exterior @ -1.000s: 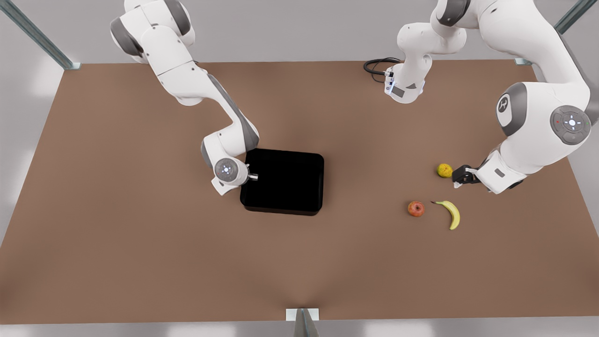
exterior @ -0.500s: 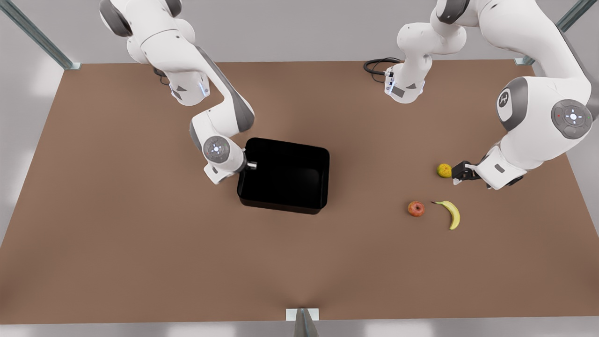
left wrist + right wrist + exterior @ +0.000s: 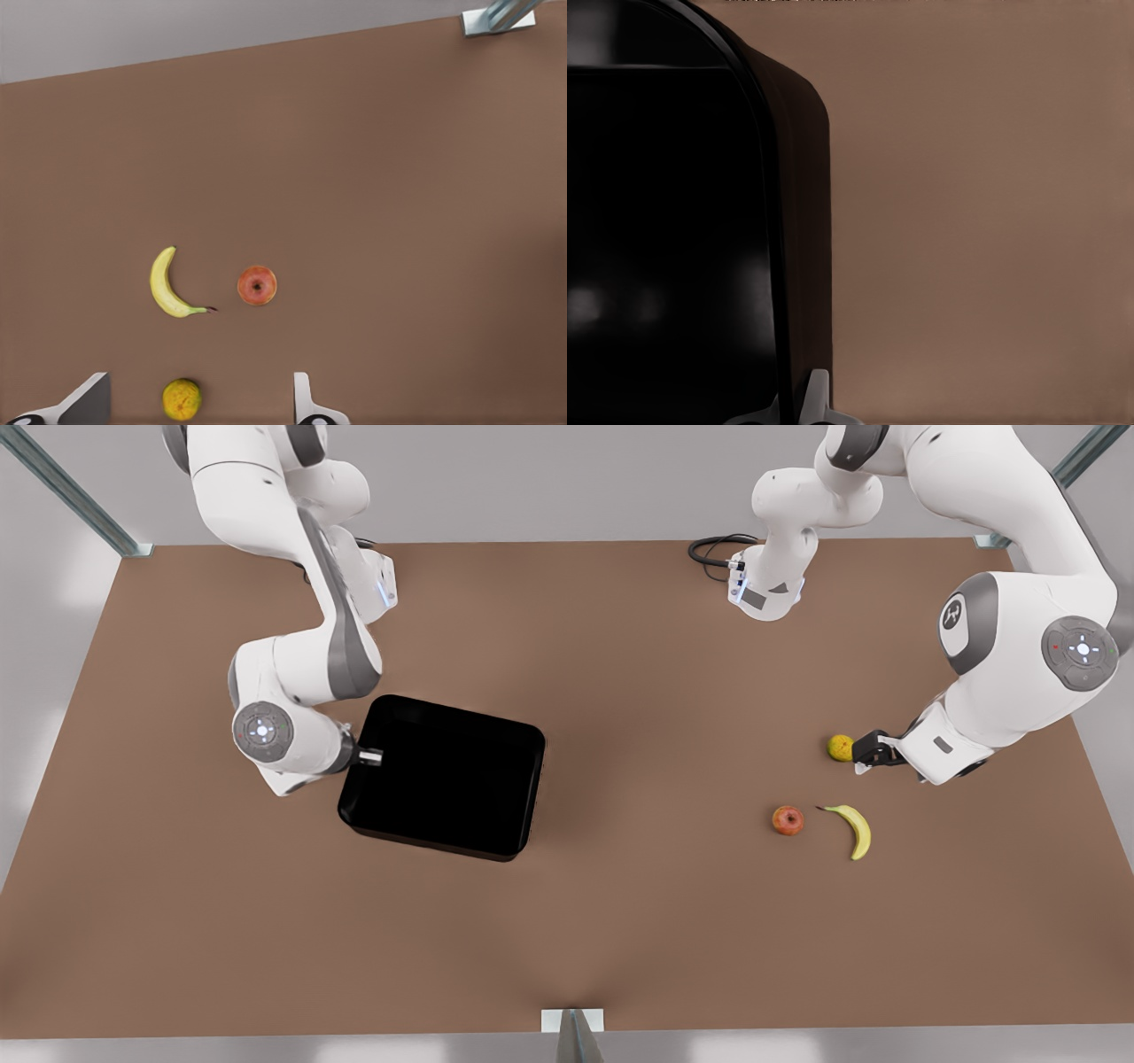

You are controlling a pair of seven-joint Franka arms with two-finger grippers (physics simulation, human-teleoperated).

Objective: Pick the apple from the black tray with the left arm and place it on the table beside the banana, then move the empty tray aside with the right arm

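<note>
Black plastic rim sits pinched between the fingers of my right tool [image 3: 370,757]; the wrist view shows one pale fingertip [image 3: 818,398] outside the tray wall, so this tool is clenched on the shallow black rectangular tray [image 3: 443,779]. The tray is empty, skewed relative to the worktop edges, and is held toward the front view's left above the brown worktop [image 3: 620,921].

My left tool [image 3: 864,755] hovers at the front view's right, fingers spread and holding nothing, just beside a small yellow-green round fruit [image 3: 841,747]. This arm waits.

The red apple [image 3: 788,820] rests on the worktop just beside the curved yellow banana [image 3: 852,829], stem end of the banana pointing at it, not touching. Well apart from the tray.

Judgement: apple placement done; tray relocation in hand.

Risks:
- Grip is on one edge only. The tray could pivot about the pinch and swing further askew.
- A thin rim may slip from the fingers if moved fast.
- Far corner could catch on the worktop and tip the tray.
</note>
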